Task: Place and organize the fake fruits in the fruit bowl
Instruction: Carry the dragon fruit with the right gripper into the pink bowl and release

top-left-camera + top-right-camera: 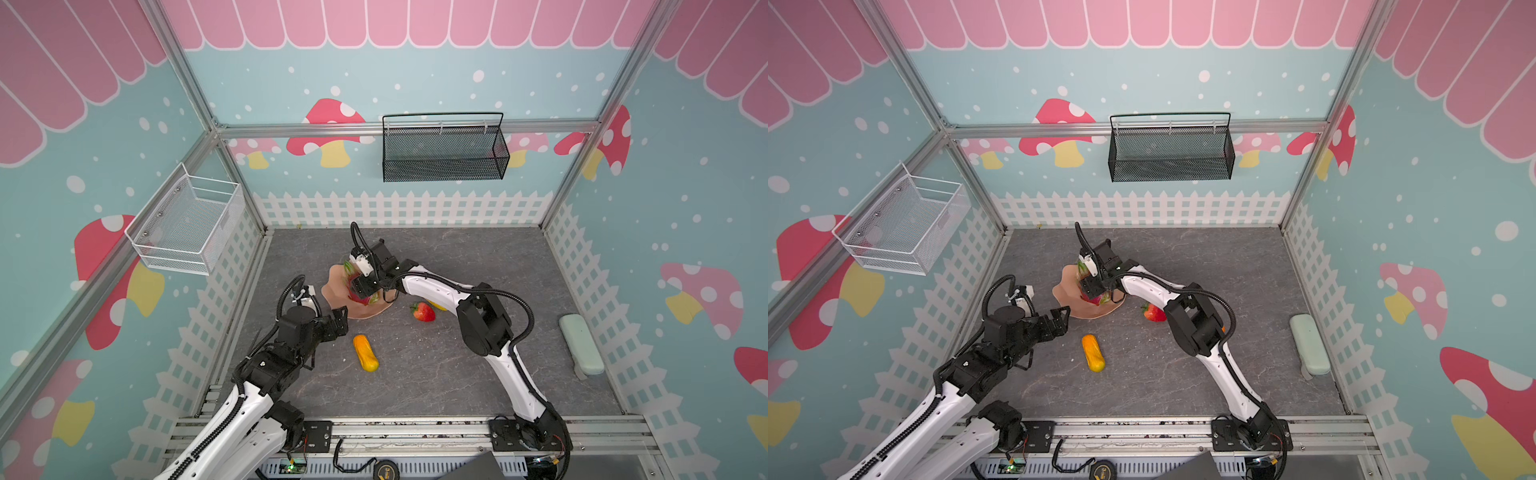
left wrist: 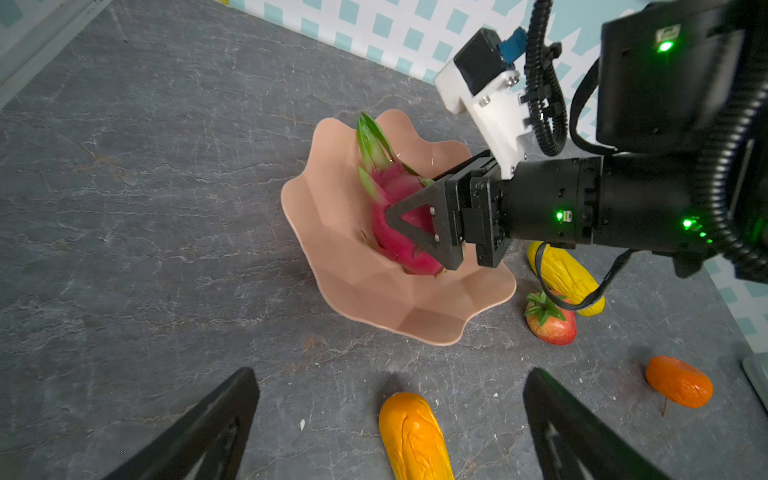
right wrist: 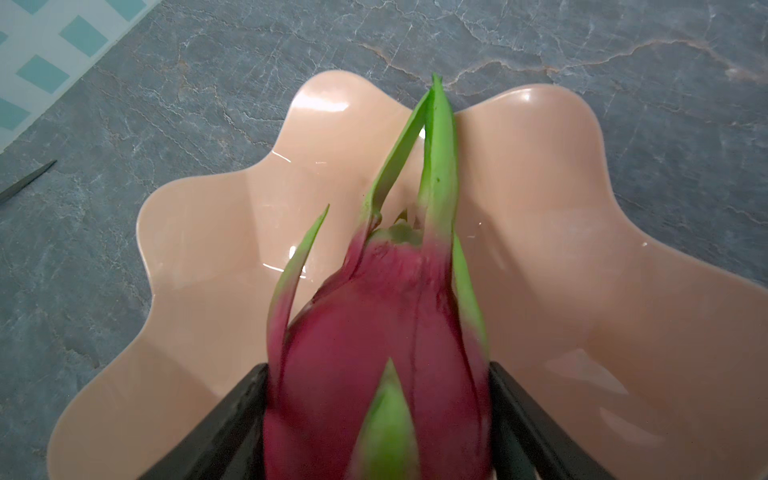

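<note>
Gripping the dragon fruit (image 3: pixel 374 332) on both sides, my right fingers (image 2: pixel 410 199) hold it tilted inside the bowl (image 3: pixel 582 249). My left fingers (image 1: pixel 340 321) hang spread wide over the desk (image 2: pixel 166 208). Strawberry (image 2: pixel 550 324), yellow fruit (image 2: pixel 569 274), orange (image 2: pixel 679 382) and orange-yellow fruit (image 2: pixel 415 436) lie on the desk outside the bowl.

The left arm reaches low from the worktop's near left corner, its left gripper (image 2: pixel 392 374) spread wide and empty. The right arm arches across the middle. Its right gripper (image 2: pixel 409 203) points down, jaws flanking a magenta plastic dragon fruit (image 2: pixel 395 245); grip unclear.
</note>
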`<state>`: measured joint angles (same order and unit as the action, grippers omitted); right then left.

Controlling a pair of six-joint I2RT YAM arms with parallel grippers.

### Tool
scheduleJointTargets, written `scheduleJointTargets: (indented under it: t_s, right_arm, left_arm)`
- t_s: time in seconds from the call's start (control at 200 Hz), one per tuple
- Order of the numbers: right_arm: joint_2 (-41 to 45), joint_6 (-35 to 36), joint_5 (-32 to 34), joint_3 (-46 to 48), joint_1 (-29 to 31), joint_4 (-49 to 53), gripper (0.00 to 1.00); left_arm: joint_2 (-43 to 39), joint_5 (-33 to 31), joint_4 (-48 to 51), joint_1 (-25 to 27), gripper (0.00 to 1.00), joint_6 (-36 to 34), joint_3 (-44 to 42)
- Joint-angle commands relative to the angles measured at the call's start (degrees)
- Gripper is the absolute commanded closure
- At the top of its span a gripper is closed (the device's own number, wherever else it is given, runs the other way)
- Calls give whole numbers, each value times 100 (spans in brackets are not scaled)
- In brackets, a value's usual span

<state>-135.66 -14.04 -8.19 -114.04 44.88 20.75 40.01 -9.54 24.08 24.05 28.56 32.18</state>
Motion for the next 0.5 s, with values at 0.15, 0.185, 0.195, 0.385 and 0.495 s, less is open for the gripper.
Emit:
scheduleJointTargets:
  t_s: [0.15, 0.185, 0.195, 0.385, 0.495]
  right_arm:
    - [529, 223, 256, 266, -6, -137, 7]
    - [648, 258, 333, 308, -6, -142, 5]
    - [688, 265, 354, 329, -12, -142, 5]
    - [2152, 132, 503, 2196, -210, -924, 2]
    - [3380, -64, 235, 3855, -404, -1627, 2]
  left_arm:
    - [491, 400, -78, 14, 7, 342, -188]
    - [611, 377, -87, 82, 10, 396, -211]
    - [641, 357, -87, 106, 11, 416, -223]
    - [983, 55, -461, 615, 22, 773, -436]
    - [1283, 49, -579, 865, 28, 988, -425]
